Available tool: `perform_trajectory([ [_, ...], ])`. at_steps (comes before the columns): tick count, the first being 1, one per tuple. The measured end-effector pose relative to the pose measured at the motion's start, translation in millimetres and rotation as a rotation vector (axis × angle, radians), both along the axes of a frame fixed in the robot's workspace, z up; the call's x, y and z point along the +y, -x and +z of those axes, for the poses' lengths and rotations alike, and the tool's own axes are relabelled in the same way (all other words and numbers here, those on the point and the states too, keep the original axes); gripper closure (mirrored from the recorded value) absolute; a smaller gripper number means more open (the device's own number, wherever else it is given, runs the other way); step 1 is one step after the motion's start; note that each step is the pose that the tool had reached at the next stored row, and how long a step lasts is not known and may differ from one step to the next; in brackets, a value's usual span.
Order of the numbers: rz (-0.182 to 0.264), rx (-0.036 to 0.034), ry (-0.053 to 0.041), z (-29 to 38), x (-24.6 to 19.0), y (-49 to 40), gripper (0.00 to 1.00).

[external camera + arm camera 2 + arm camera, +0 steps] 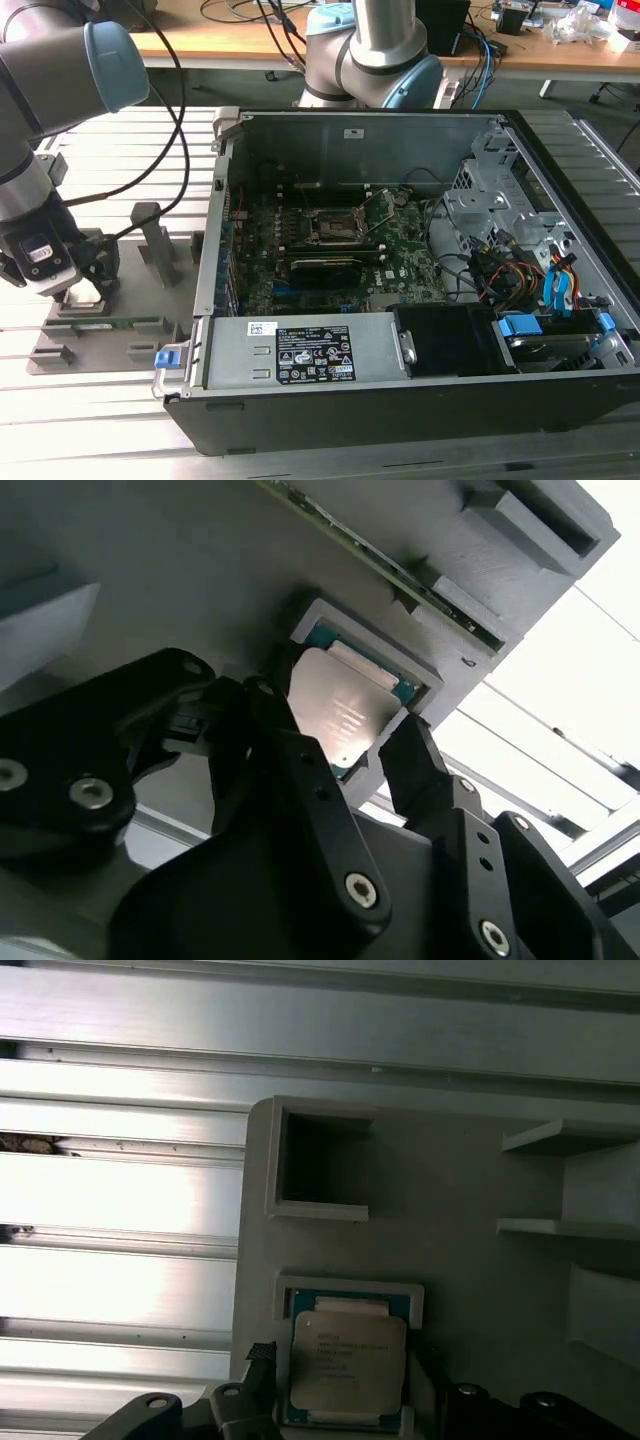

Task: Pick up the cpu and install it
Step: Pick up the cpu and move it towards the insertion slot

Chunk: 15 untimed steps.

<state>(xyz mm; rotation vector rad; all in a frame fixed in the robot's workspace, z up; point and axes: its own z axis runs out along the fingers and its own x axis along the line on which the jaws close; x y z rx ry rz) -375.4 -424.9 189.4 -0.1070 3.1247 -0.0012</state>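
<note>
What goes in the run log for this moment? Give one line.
hand: open, straddling cpu | cpu: lying flat in grey fixture pocket, not yet lifted | step: pick

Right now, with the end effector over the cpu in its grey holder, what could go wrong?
1. The end effector straddles the cpu, which lies in a recess of the grey holder; its fingers may close on the raised rim instead of the chip's edges.
2. An off-centre grip could tilt the cpu, so it might jam in the recess or slip out.
</note>
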Motion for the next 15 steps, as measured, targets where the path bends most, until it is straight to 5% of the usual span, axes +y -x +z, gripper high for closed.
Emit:
perform_trajectory([
  [15,0.000,0.0001,0.0001,-0.5,-0.1,4.1,0.45],
])
